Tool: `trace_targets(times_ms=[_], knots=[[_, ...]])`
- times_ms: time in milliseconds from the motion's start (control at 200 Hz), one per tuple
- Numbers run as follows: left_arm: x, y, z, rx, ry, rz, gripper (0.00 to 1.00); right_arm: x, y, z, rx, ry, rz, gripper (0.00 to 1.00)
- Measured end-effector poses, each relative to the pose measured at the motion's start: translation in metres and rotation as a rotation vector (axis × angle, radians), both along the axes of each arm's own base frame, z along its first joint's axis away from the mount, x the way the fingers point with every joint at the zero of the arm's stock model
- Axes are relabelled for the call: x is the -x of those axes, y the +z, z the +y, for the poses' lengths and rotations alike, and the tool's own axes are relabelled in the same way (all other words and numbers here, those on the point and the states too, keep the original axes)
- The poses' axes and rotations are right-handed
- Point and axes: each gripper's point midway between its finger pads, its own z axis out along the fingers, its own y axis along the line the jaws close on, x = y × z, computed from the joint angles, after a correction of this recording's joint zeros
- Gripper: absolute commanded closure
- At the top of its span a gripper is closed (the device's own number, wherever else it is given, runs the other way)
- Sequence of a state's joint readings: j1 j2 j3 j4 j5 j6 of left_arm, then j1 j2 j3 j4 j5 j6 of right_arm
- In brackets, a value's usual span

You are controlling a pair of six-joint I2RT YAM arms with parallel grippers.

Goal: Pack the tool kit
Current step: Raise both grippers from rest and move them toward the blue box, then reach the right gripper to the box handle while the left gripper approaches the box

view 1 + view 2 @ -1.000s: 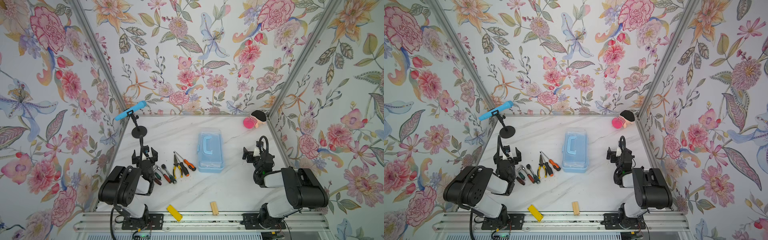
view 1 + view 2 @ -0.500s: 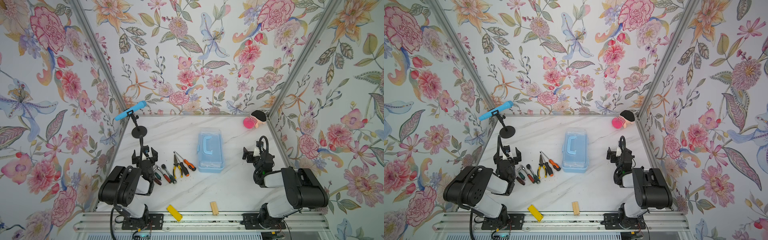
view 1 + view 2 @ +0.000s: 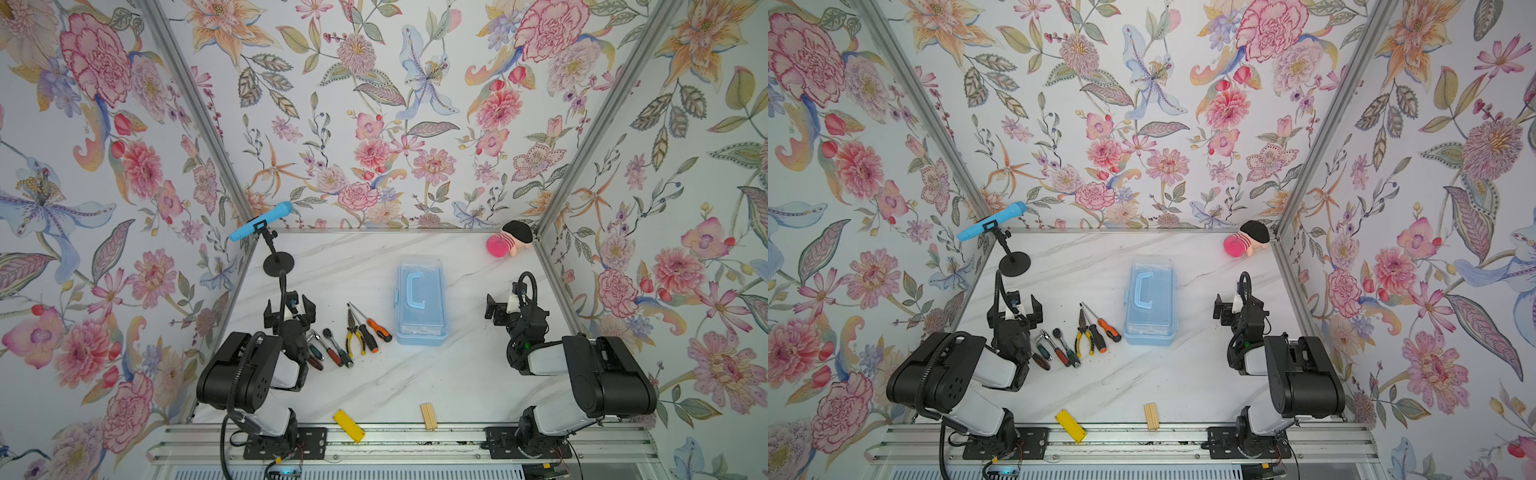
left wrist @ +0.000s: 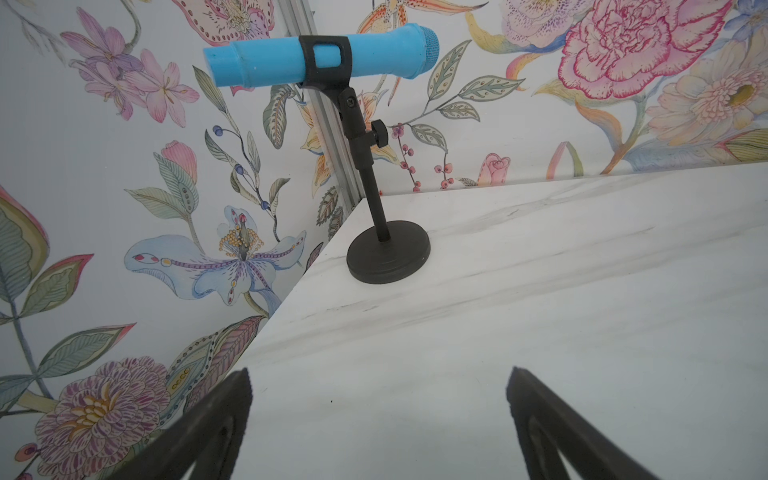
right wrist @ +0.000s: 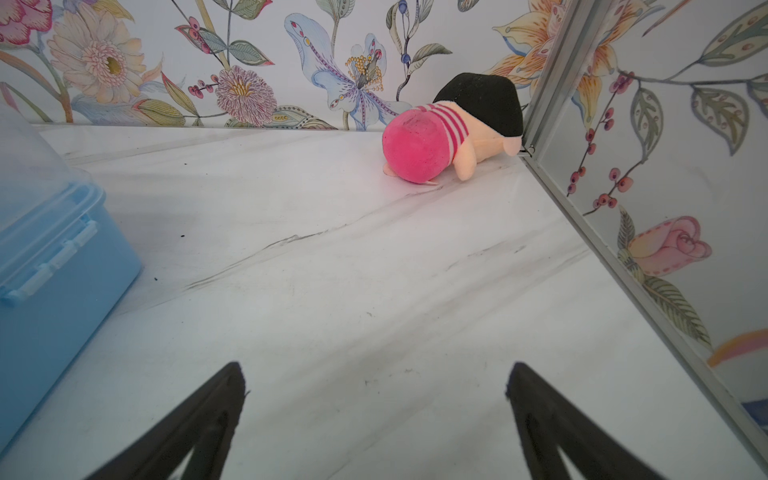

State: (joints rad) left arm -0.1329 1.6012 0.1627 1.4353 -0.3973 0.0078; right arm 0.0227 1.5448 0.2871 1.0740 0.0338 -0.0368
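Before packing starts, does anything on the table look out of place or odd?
Nothing looks damaged. A plush toy lies in the far right corner, and a yellow block seems to overhang the front edge of the table.

The left arm [image 3: 249,374] and right arm [image 3: 602,378] have bulky black joint housings joined by white links. A black cable [image 3: 284,291] loops at each wrist, and the black fingers [image 4: 203,428] taper to points.

No readable text, label, brand or number shows anywhere.
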Motion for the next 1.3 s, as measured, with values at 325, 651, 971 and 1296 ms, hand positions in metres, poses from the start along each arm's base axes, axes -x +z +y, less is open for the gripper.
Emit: trace_targets(times_ms=[325, 651, 971, 1296], knots=[[-0.006, 0.053, -0.008, -0.006, 0.032, -0.093, 0.01, -0.006, 0.030, -0.006, 0.047, -0.111, -0.009, 0.01], [-0.064, 0.130, -0.022, 0.205, 0.049, -0.066, 0.01, -0.026, 0.129, 0.009, -0.072, -0.246, -0.016, 0.01], [-0.064, 0.088, -0.136, 0.541, -0.367, 0.164, 0.01, -0.004, 0.216, 0.201, -0.188, 0.175, 0.108, 0.07], [-0.045, 0.059, -0.196, 0.650, -0.536, 0.297, 0.04, 0.007, 0.180, 0.270, -0.286, 0.376, 0.383, 0.28]])
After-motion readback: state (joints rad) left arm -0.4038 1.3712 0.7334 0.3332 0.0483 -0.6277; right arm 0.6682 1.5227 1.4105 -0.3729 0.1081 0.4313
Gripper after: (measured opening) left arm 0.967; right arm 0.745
